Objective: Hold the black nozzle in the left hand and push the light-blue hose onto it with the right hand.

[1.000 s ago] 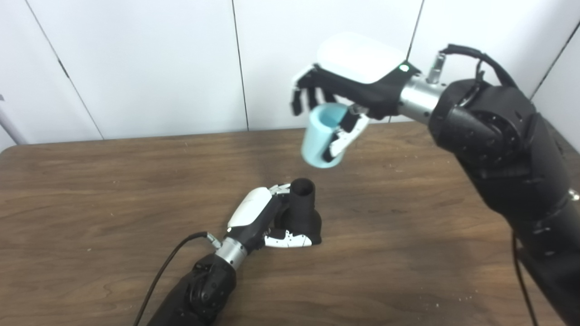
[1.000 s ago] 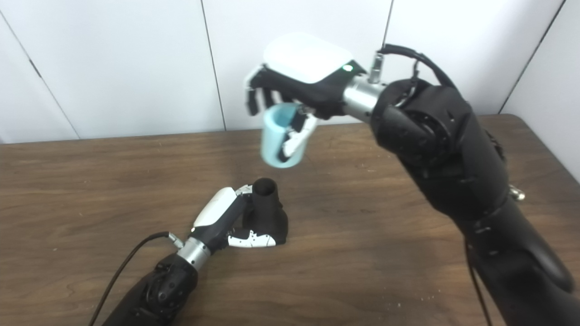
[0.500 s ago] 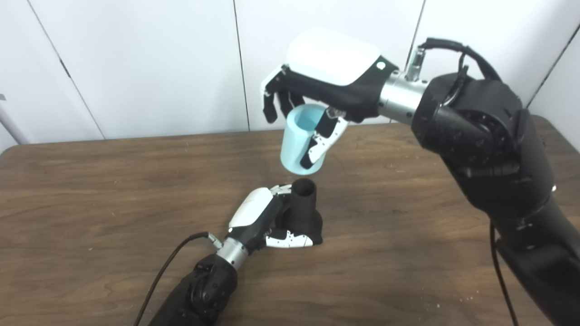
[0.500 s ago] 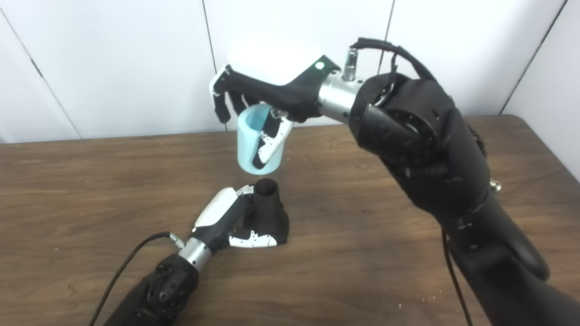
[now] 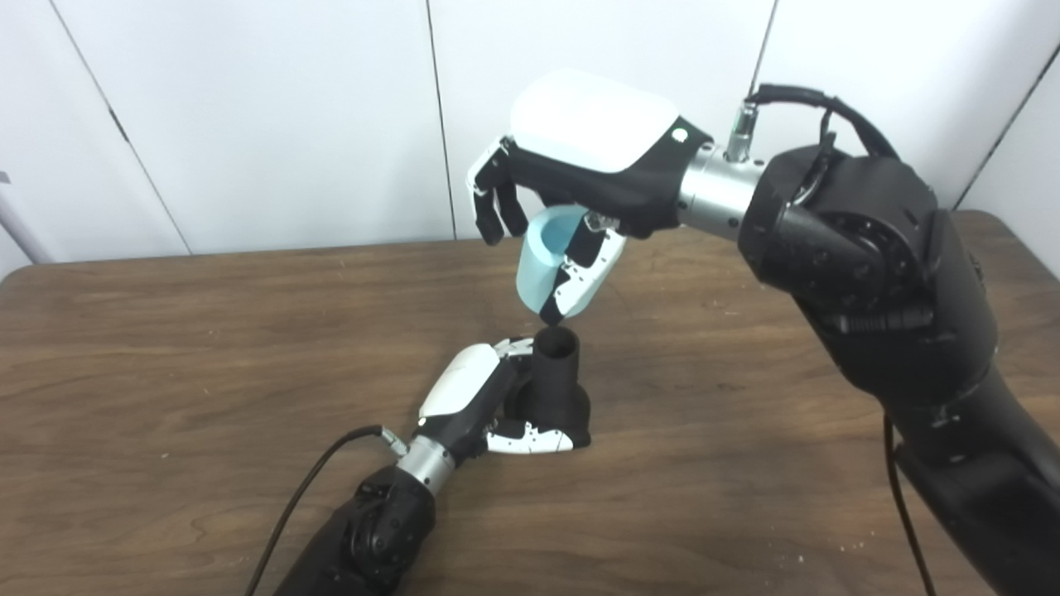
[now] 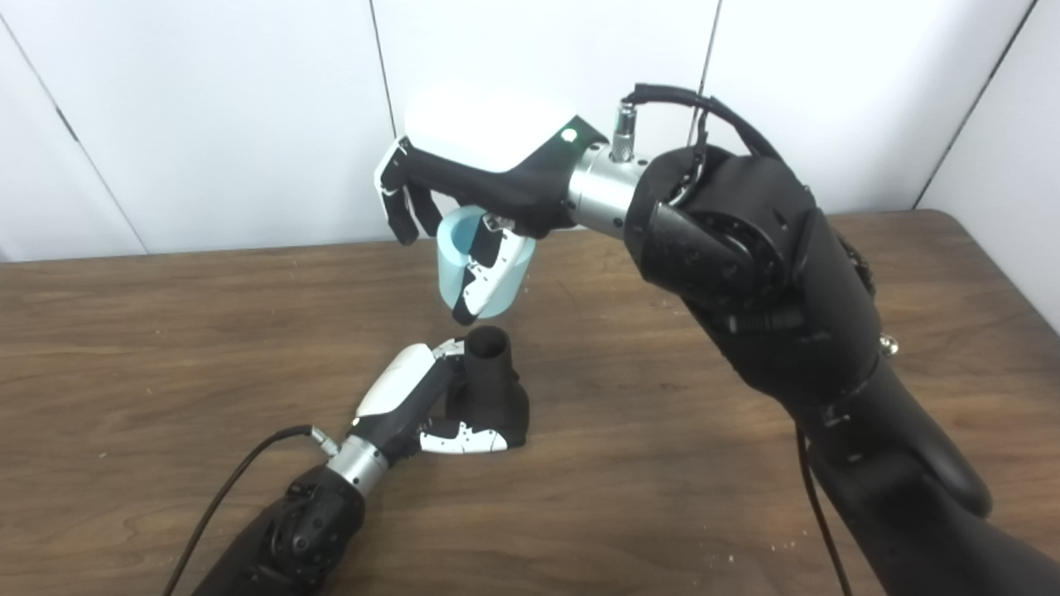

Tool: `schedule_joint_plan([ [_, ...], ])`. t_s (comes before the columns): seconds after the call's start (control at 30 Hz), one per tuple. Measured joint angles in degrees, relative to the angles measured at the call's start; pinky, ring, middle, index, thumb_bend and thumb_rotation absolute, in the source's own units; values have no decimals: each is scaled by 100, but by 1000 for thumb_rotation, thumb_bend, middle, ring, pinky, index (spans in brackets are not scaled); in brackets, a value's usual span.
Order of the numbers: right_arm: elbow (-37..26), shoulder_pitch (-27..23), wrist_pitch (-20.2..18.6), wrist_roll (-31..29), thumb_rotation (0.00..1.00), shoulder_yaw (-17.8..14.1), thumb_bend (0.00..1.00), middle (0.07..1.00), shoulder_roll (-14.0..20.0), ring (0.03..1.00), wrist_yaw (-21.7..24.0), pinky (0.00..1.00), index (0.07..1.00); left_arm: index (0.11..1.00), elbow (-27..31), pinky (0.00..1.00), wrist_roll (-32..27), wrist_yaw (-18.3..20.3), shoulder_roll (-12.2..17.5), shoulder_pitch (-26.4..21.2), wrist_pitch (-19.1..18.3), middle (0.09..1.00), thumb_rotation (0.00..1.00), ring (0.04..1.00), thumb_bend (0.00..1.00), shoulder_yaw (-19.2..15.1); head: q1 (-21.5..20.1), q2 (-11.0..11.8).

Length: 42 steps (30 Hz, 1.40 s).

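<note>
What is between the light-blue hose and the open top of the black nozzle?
Only the right hand's thumb tip, hanging below the light-blue hose above the black nozzle; right eye view.

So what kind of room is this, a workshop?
Probably a test room or lab rather than a workshop: a bare wooden table, plain white wall panels, and nothing out except a black nozzle and a light-blue hose.

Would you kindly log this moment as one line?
left hand: holding black nozzle | right hand: light-blue hose above nozzle | not seated
</note>
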<state>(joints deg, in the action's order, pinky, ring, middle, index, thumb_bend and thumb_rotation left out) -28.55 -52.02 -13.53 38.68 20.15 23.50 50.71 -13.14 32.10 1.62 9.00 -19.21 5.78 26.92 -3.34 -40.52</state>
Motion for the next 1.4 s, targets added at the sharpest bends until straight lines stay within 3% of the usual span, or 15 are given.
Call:
schedule_joint_plan([
  [0.13,0,13,-28,54,0,39,522,424,-11,245,92,154,514,480,29,934,0,0,-1,17,-24,741,442,882,485,6,-9,0],
  [0.27,0,106,-29,132,0,112,508,470,-11,349,155,244,548,484,34,934,0,-3,0,20,-27,741,441,882,485,14,18,-9],
  [0.73,79,190,-29,336,0,187,505,450,-16,334,340,197,547,487,35,933,-1,-17,2,21,-27,741,441,880,485,20,0,-17],
  [0.9,85,190,-27,337,0,177,517,498,-29,383,341,180,486,491,36,925,0,-18,2,22,-27,740,441,880,485,21,0,-17],
  [1.0,124,190,-19,337,0,176,507,455,-37,343,340,195,541,491,38,922,1,-21,2,22,-27,740,440,880,485,22,0,-35],
  [1.1,129,190,6,338,0,175,506,447,-39,337,336,191,545,491,38,922,1,-21,2,22,-27,740,440,880,485,23,9,-26],
  [1.2,129,191,25,339,0,175,516,495,-45,381,333,187,491,490,38,922,5,-22,2,22,-28,740,440,880,485,24,26,-26],
  [1.4,138,278,62,342,0,183,506,461,-89,340,319,218,548,481,40,922,12,-23,1,22,-30,740,442,880,487,29,26,-35],
])
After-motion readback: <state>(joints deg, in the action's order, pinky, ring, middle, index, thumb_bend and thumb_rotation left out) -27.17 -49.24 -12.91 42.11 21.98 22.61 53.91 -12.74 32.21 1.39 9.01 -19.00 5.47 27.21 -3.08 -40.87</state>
